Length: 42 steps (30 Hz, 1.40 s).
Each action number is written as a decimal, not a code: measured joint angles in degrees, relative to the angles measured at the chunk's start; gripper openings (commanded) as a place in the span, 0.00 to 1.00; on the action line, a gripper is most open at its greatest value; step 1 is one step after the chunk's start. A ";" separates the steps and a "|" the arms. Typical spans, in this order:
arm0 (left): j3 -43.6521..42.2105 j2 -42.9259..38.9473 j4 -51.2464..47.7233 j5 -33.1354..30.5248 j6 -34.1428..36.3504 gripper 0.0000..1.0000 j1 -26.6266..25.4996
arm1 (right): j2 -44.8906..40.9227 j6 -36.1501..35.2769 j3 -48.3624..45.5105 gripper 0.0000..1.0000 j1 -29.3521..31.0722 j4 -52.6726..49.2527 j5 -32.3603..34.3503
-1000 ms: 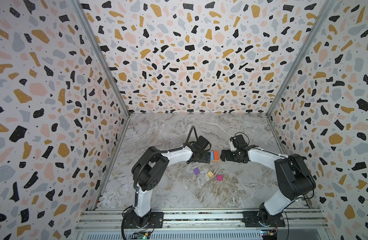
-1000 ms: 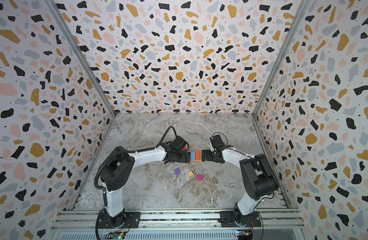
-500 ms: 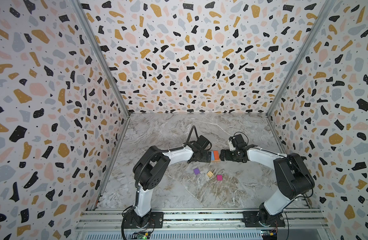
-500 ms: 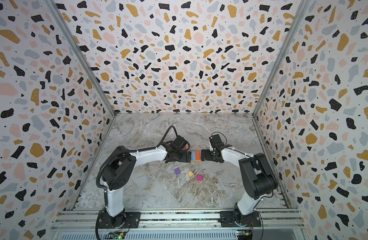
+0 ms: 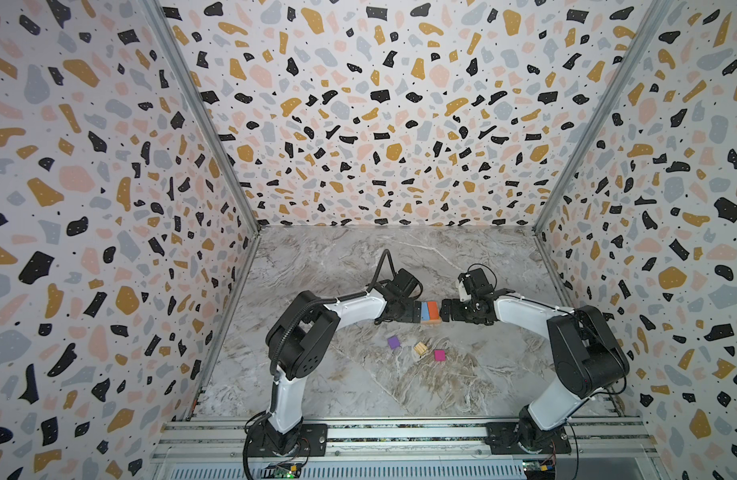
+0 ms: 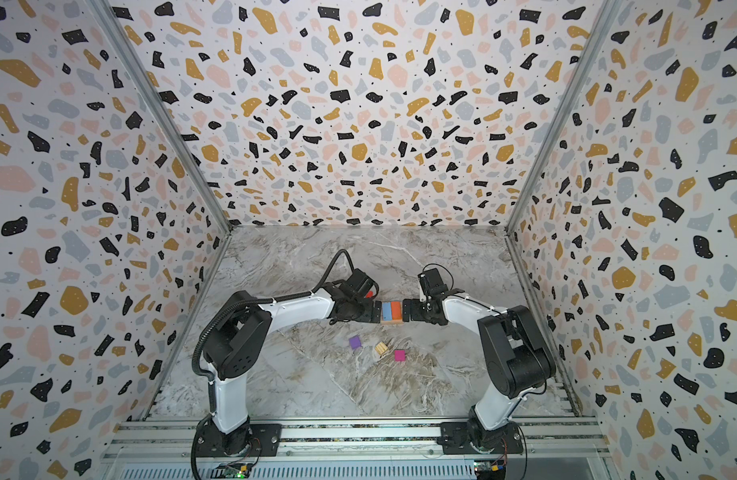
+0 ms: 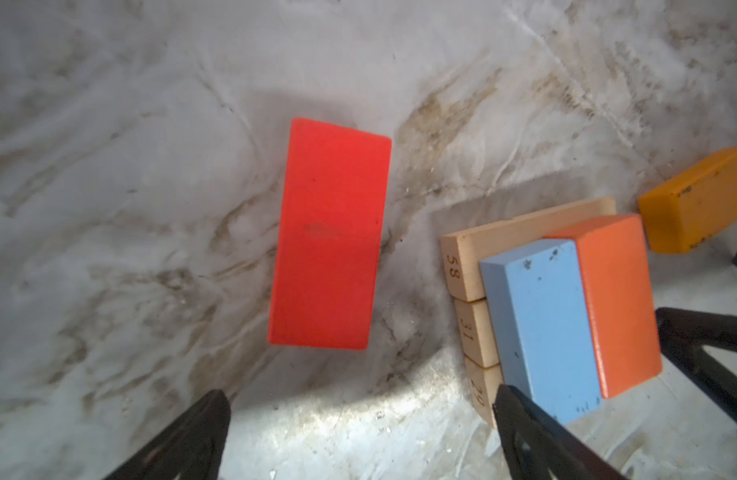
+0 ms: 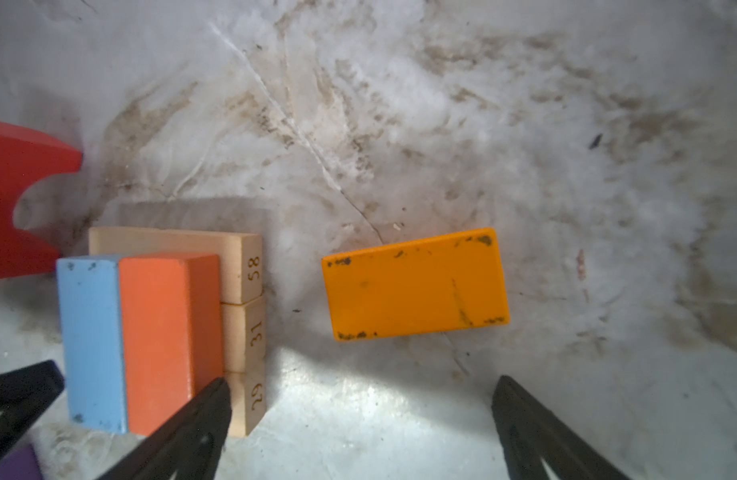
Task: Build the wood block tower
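marble tabletop (image 5: 358,270) | terrazzo-patterned walls (image 5: 379,104) | aluminium rail (image 5: 400,434) at front

Ten pieces are on the bench (image 5: 358,270), seven oblong and three cubic. The oblong ones: three tan numbered blocks (image 7: 462,266), one light blue block (image 7: 541,332), one orange-red block (image 7: 616,303), one red block (image 7: 329,237), one yellow-orange block (image 8: 416,282). The cubic ones: one purple cube (image 5: 394,342), one tan cube (image 5: 420,349), one magenta cube (image 5: 439,355).

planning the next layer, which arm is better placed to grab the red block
Left. The red block lies flat just ahead of the open left gripper. For the right gripper it sits beyond the stack, with the yellow-orange block ahead of it instead.
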 measured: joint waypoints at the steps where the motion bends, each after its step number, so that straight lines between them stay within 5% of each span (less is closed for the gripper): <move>1: 0.26 0.00 -0.07 -0.09 0.04 1.00 0.04 | 0.02 0.00 0.13 0.99 0.00 -0.09 0.09; 42: 4.28 3.96 -0.46 -1.38 0.11 1.00 0.35 | 3.80 0.24 4.74 0.98 0.04 -0.26 2.27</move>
